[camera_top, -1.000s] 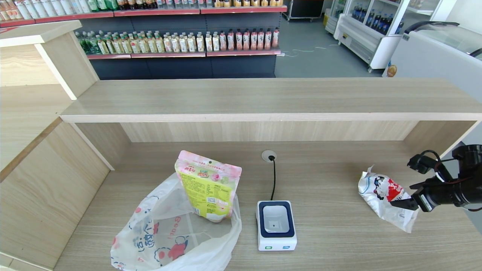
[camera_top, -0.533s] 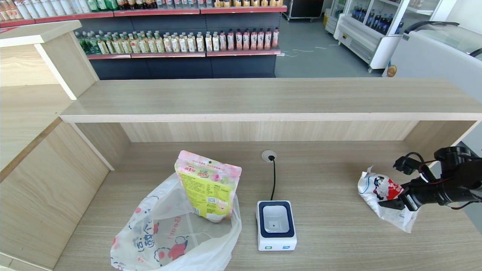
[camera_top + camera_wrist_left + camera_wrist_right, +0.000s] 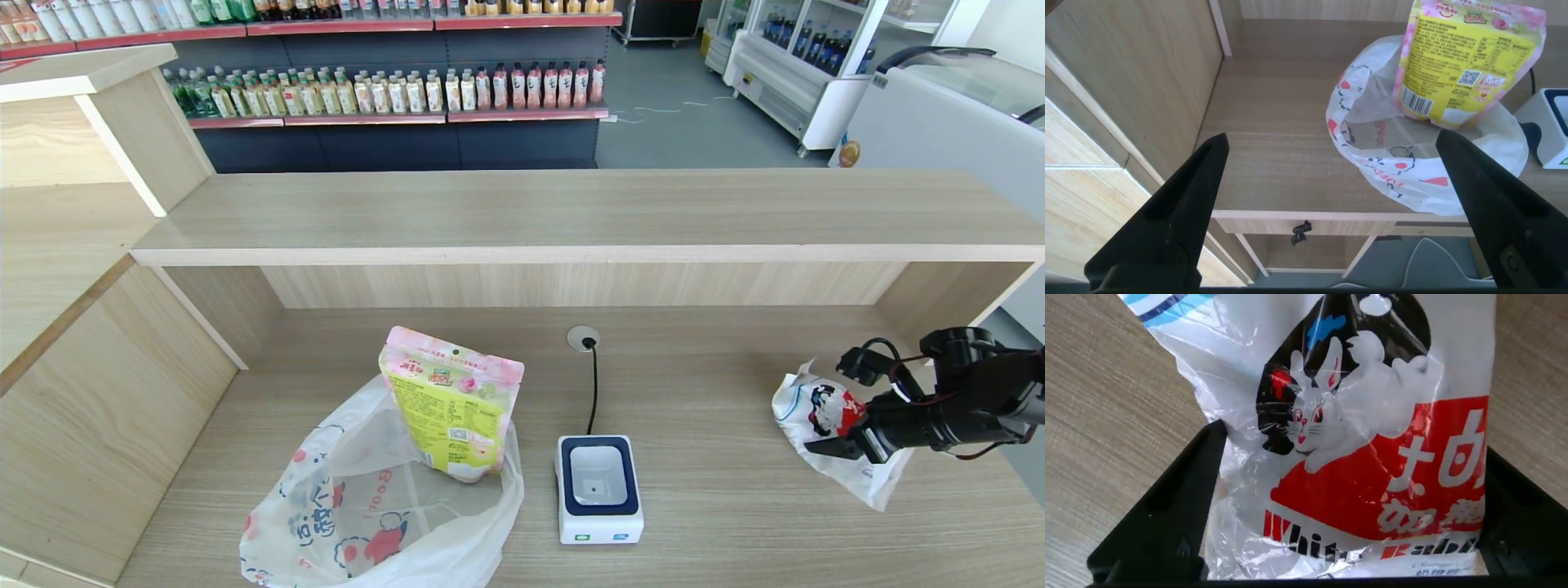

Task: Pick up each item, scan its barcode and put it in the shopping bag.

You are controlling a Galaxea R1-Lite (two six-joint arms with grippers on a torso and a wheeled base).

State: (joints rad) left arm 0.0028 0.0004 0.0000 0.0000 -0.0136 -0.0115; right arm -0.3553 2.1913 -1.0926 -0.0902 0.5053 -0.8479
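At 3 o'clock on the counter (image 3: 718, 506), lying flat: white rabbit-print candy bag (image 3: 816, 408), set between the wide-spread fingers (image 3: 1167, 514) of the right gripper (image 3: 1351, 445). At 9 o'clock from the scanner (image 3: 598, 488): open shopping bag (image 3: 359, 506), with a pink-and-yellow pouch (image 3: 453, 400) standing upright in its mouth. Off the counter's near edge, around 7 o'clock of the shopping bag: left gripper (image 3: 1331, 139), spread wide, holding nothing.

Head high, overlooking counter (image 3: 718, 490); left wrist shares shopping bag (image 3: 326, 523); right wrist close.
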